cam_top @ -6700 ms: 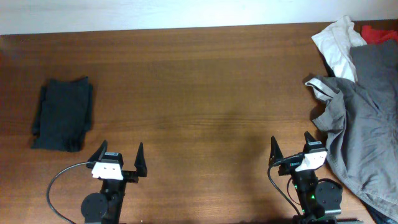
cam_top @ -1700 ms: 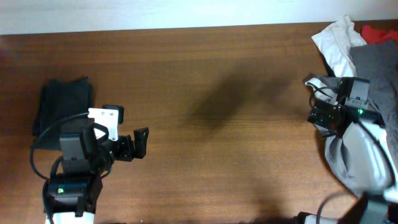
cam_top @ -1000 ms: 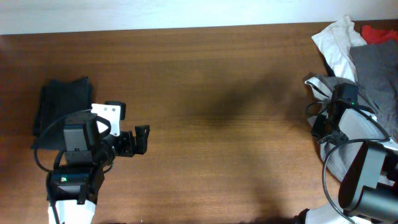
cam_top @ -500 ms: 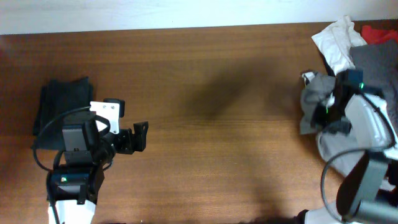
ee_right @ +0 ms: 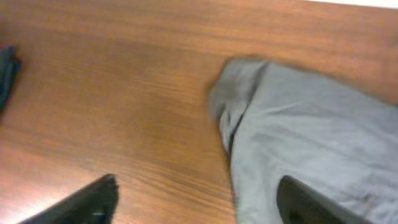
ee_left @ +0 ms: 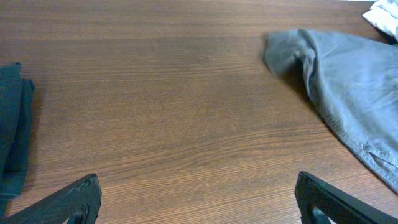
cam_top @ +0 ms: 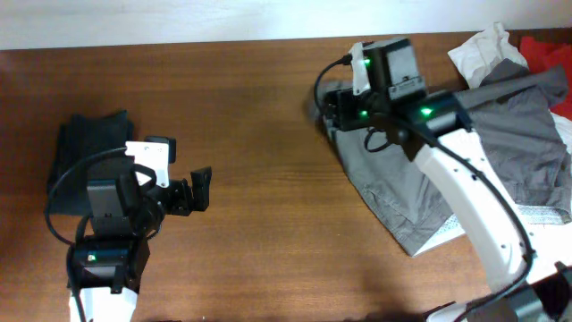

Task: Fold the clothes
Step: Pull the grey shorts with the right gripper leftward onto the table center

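Note:
The grey-olive shorts lie spread from the table's upper middle to the right edge, with pale lining showing at the lower right. My right gripper hovers at the shorts' left corner. In the right wrist view its jaws are wide open, with the shorts lying under the right finger. My left gripper is open and empty over bare wood. The shorts' corner shows far ahead in the left wrist view.
A dark folded garment lies at the far left, beside the left arm; its edge shows in the left wrist view. A white garment and a red one are piled at the back right corner.
My right arm has swung left from the pile, dragging the shorts out across the table toward the middle; its jaws now stand open. My left arm has risen and shifted a little.

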Robot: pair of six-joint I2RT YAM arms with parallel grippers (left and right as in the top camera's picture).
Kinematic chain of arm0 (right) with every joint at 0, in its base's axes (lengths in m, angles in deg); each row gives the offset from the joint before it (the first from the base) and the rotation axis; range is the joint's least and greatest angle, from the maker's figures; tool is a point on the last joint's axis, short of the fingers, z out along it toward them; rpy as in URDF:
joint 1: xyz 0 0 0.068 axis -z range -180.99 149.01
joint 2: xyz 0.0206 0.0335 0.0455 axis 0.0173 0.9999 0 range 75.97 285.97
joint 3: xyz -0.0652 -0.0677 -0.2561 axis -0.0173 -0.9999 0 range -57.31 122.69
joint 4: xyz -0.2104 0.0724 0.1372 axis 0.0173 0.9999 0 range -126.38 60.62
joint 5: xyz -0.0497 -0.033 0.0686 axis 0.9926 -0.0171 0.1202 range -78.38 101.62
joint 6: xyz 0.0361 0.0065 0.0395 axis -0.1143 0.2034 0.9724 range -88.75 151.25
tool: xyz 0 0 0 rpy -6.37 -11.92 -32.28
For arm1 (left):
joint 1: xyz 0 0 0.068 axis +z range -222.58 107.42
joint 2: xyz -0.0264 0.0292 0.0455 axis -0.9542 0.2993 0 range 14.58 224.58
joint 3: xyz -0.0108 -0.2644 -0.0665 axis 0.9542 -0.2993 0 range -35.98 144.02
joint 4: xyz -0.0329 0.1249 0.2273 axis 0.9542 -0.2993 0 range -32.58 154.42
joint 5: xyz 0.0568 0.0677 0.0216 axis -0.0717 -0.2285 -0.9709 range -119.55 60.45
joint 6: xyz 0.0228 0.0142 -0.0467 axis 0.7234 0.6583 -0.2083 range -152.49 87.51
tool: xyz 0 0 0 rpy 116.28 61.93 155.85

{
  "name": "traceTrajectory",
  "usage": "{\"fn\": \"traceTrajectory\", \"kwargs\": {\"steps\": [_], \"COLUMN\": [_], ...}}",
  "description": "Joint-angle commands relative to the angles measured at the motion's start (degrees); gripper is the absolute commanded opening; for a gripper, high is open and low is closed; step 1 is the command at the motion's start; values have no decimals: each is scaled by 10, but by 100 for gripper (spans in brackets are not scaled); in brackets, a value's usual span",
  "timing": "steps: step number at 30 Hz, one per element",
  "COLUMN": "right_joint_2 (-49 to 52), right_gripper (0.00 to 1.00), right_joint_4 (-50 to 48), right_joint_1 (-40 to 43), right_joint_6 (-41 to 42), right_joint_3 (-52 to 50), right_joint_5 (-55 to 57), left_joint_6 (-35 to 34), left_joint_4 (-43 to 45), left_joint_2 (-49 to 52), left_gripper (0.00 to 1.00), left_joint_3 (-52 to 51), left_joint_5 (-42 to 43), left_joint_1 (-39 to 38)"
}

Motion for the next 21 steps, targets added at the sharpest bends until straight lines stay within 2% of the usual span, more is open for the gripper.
{"fn": "traceTrajectory", "kwargs": {"steps": [1, 3, 8, 15, 21], "right_joint_2": [-10, -25, -71, -104, -90], "right_gripper": [96, 100, 99, 99, 99], "right_joint_4": [18, 47, 122, 235, 306], "right_joint_1": [17, 41, 130, 254, 260], "right_joint_6": [30, 32, 32, -1, -5], "right_joint_3": [4, 4, 4, 4, -51], "right_joint_5": [64, 92, 99, 55, -3], "left_joint_6": [5, 5, 0, -38, -39], "left_joint_4": [-3, -6, -5, 8, 34], "left_joint_2": [1, 1, 13, 89, 162], "left_gripper": [99, 99, 99, 99, 99], "left_joint_3": [12, 12, 12, 12, 12], "left_joint_5": [15, 38, 57, 57, 57], "left_joint_1": [2, 0, -26, -127, -177]}}
